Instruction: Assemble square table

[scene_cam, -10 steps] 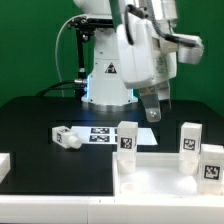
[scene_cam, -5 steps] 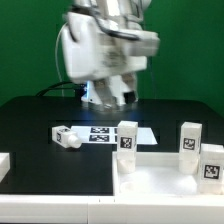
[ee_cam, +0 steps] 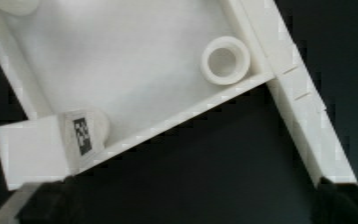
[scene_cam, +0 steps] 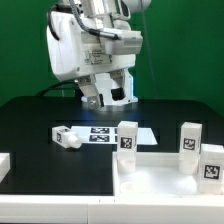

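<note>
One loose leg, a short white block with a black-and-white tag, lies on its side on the black table, long axis running level toward the tabletop, which sits well apart toward the exterior view's right with three legs standing on it. That leg lies below and toward the exterior view's left of the raised gripper; its jaws are apart. Between leg and tabletop lies the flat marker board. Everything white looks hard, smooth plastic.
</note>
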Motion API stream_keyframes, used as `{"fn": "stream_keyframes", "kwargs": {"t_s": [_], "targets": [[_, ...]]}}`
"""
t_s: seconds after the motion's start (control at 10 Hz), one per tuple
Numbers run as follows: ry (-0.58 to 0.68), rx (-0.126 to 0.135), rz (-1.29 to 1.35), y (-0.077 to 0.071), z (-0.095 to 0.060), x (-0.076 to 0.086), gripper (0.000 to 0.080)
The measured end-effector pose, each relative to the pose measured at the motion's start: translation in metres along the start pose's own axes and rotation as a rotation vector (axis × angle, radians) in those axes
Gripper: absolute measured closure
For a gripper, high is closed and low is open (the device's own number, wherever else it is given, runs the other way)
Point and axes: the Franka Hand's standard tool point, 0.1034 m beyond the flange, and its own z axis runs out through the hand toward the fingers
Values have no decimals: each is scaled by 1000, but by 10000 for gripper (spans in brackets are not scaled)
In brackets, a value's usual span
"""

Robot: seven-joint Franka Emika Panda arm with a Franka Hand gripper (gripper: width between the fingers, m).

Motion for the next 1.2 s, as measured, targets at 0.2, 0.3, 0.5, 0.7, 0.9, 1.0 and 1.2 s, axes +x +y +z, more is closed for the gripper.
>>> {"fn": "stream_keyframes", "kwargs": {"t_s": [0.2,0.3,0.5,0.7,0.9,1.0,1.2], "targets": [[-25,-74,97,8,13,31,151],[-10,-88,89,17,17,59,151],[23,-102,100,34,25,88,151],[19,-99,94,32,25,83,151],[20,-100,95,32,25,84,151],[8,-121,119,38,25,91,151],[-11,-210,288,61,18,129,151]]}}
